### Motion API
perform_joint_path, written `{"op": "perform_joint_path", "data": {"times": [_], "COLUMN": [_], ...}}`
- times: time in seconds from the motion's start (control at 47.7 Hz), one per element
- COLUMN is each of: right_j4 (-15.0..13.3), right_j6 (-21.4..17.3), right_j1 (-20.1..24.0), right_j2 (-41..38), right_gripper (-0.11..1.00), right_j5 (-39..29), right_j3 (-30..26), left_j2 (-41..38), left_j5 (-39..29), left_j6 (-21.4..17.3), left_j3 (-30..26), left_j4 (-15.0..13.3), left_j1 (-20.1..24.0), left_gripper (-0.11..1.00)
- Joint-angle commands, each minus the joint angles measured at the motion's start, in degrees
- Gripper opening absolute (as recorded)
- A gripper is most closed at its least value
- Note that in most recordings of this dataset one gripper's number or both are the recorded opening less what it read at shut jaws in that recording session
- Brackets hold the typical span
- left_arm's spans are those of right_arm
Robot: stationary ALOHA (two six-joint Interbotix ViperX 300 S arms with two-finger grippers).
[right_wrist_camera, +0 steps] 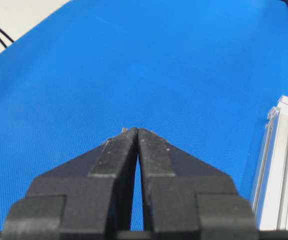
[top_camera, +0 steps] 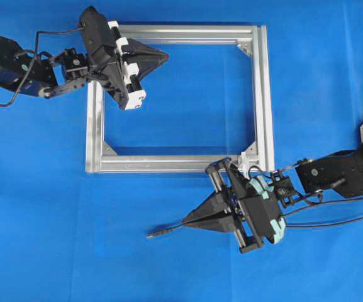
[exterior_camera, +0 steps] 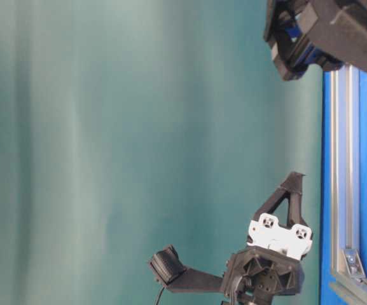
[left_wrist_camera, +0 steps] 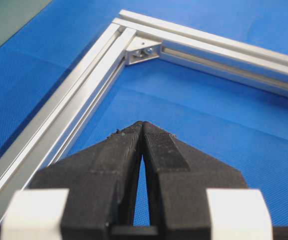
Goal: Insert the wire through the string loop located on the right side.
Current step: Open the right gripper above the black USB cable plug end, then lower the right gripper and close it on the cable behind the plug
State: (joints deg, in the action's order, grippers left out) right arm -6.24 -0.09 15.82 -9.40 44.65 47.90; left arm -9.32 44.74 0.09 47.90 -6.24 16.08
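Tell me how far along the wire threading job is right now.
Nothing looks done yet. The wire lies on the blue mat below the silver frame, its plug tip pointing left, not through the string loop at the frame's lower right corner. Nothing is in hand: the left gripper and the right gripper are both shut and empty. Picking up and threading the wire remain.

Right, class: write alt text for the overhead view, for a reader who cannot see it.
Two robot arms hover over a silver frame on a blue cloth. The left hand is shut inside the frame's top left corner; the right hand is shut below it, beside a thin black wire.
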Motion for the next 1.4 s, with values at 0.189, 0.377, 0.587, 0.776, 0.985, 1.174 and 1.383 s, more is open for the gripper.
{"op": "perform_joint_path", "data": {"times": [0.189, 0.377, 0.587, 0.776, 0.985, 1.174, 1.383], "right_j4": [0.0, 0.0, 0.1, 0.1, 0.4, 1.4, 3.3], "right_j6": [-0.4, -0.6, -2.2, -3.3, -3.3, -3.6, -5.0], "right_j1": [0.6, 0.6, 0.7, 0.7, 0.8, 0.9, 1.2], "right_j2": [2.6, 2.7, 2.6, 2.6, 2.6, 1.1, -3.9], "right_gripper": [-0.06, -0.05, 0.2, 0.76, 0.84, 0.86, 0.86], "right_j5": [-0.8, -0.5, -0.9, -2.3, -2.5, -2.5, -2.5], "right_j3": [-0.6, -0.4, -0.4, -0.4, -0.4, -0.6, -1.9], "left_j2": [2.8, 2.8, 2.8, 2.8, 2.8, 2.8, 2.8], "left_j5": [-1.4, -1.5, -1.5, -1.5, -1.5, -1.5, -1.4], "left_j6": [-0.2, -0.2, -0.2, -0.2, -0.2, -0.2, -0.2], "left_j3": [-0.8, -0.8, -0.7, -0.9, -1.1, -0.9, -0.8], "left_j4": [1.5, 1.5, 1.6, 1.5, 1.5, 1.5, 1.5], "left_j1": [-0.4, -0.4, -0.4, -0.4, -0.4, -0.4, -0.4], "left_gripper": [0.0, 0.0, 0.0, 0.0, 0.0, 0.0, 0.0]}}
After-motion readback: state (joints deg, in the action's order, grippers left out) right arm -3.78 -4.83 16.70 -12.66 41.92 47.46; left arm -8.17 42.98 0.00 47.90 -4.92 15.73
